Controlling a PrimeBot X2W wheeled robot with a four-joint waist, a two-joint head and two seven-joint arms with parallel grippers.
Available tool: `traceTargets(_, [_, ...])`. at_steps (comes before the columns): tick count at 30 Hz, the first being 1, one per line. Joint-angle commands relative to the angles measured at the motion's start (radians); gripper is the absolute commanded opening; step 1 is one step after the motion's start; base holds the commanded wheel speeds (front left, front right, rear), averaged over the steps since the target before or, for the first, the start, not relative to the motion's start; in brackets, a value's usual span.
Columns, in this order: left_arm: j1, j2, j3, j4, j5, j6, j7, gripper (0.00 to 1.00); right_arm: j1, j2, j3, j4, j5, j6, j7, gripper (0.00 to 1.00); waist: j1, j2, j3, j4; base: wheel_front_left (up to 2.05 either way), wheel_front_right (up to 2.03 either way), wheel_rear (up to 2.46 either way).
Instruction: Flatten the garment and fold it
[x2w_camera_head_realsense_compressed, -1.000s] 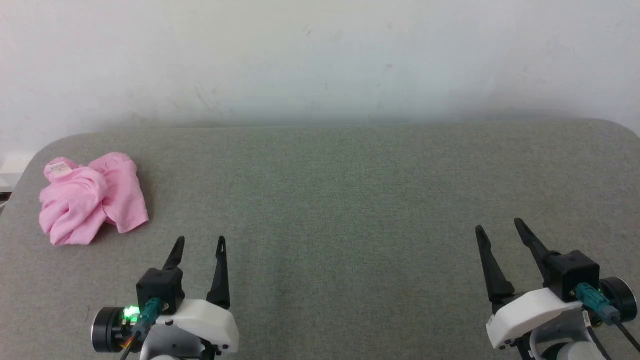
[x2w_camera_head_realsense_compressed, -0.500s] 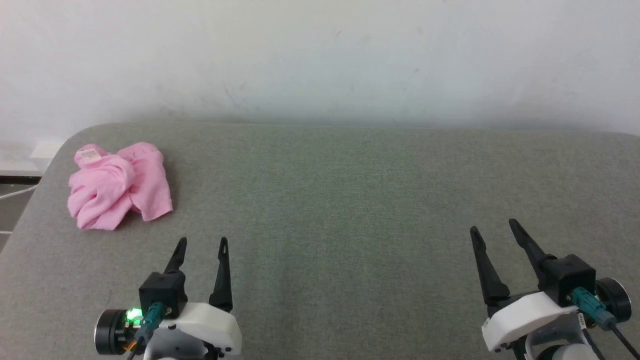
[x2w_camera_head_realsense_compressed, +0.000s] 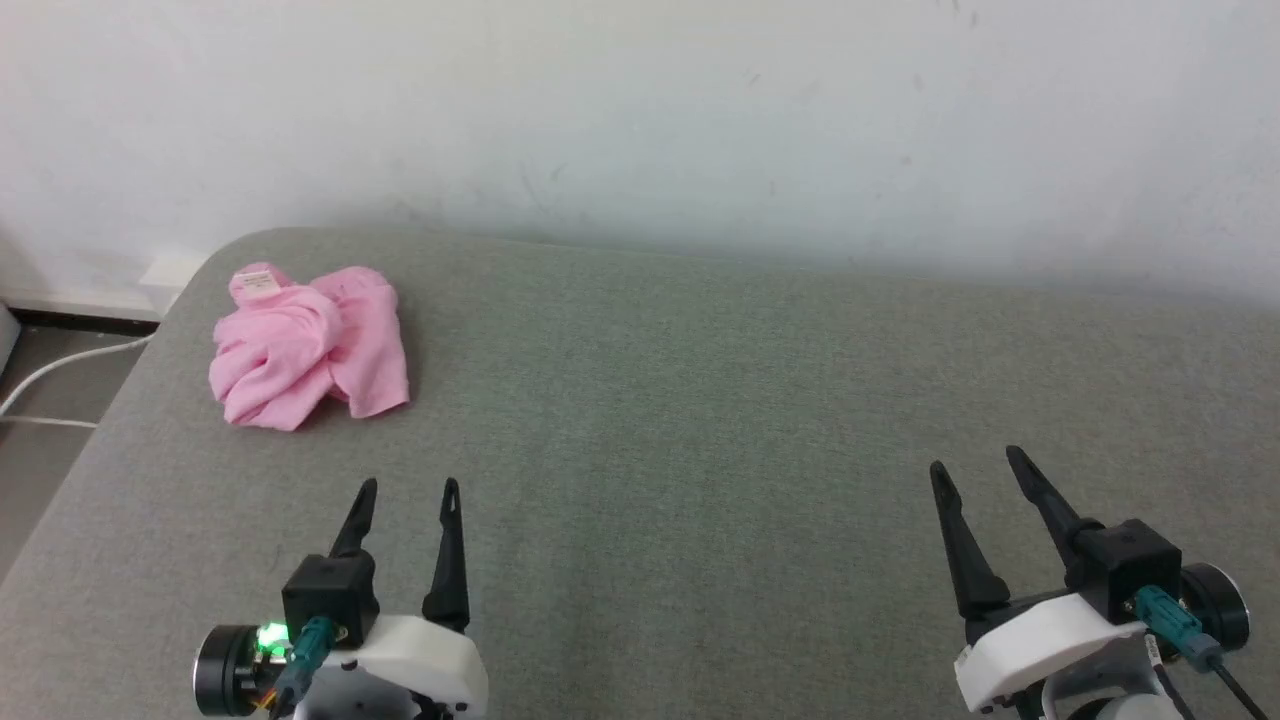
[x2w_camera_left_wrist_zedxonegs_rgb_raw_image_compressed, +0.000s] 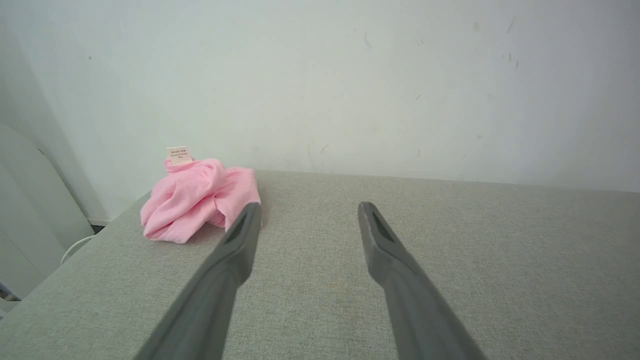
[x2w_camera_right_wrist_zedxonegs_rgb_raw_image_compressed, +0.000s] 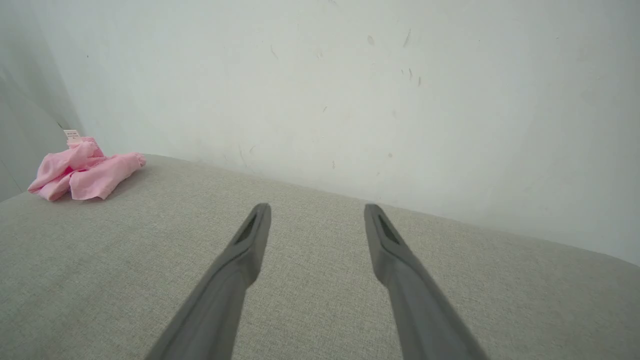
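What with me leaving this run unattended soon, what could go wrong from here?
1. The crumpled light pink fabric shorts lie by the far left corner of the grey padded table; a clumsy push might slide them off.
2. They are bunched in overlapping folds, so a pinch may catch several layers.
3. The open right gripper sits far across the table from them, so it may struggle to reach.

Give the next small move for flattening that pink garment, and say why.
Probably reach the left gripper forward and left to the pink garment: it lies crumpled near the far left corner, untouched, and that gripper is open, empty and nearer than the right gripper.
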Motion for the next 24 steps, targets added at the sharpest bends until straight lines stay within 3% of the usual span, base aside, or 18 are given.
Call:
traceTargets(1, [0.015, -0.001, -0.003, 0.0, -0.009, 0.006, -0.01, 1.0, 0.012, 0.002, 0.003, 0.005, 0.009, -0.001, -0.01, 1.0, -0.0001, 0.0, -0.005, 0.02, 0.0, 0.0, 0.0])
traceTargets(24, [0.036, -0.001, -0.02, 0.013, -0.013, 0.005, -0.058, 1.0, 0.02, 0.003, 0.028, 0.029, 0.032, -0.001, -0.058, 1.0, -0.0001, 0.0, -0.024, 0.162, 0.0, 0.0, 0.0])
